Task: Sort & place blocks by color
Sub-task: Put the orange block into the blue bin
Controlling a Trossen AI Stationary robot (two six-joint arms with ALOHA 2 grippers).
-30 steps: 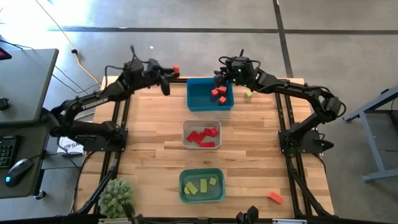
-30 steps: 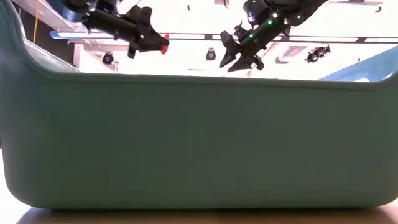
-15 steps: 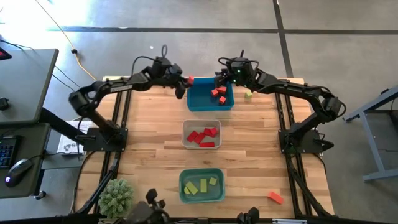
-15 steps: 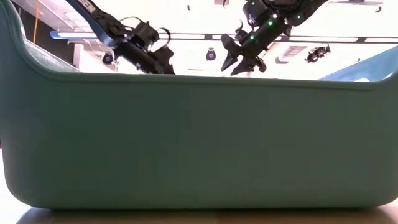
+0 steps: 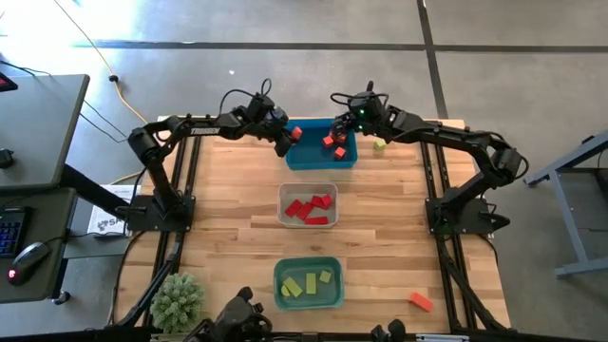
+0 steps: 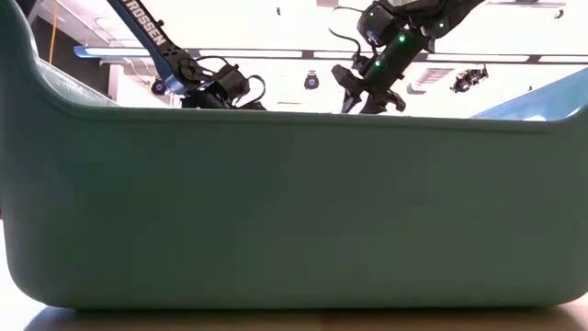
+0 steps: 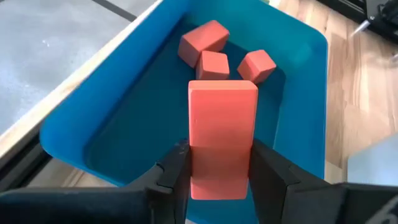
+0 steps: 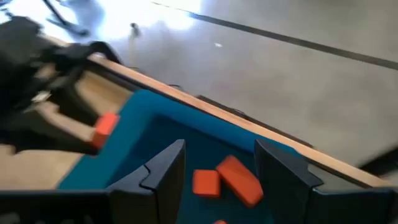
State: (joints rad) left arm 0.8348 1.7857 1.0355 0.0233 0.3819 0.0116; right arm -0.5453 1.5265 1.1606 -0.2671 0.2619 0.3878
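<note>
Over blue bin (image 5: 309, 157), L gripper (image 7: 219, 163) clamps orange bar (image 7: 222, 146); R gripper (image 8: 213, 163) empty.

The wooden table (image 5: 228, 204) bears a blue bin (image 5: 304, 155) under both jaws, a grey bin (image 5: 284, 207), a teal bin (image 5: 281, 287), a green block (image 5: 379, 144), an orange block (image 5: 420, 301) and a plant (image 5: 178, 300).
</note>
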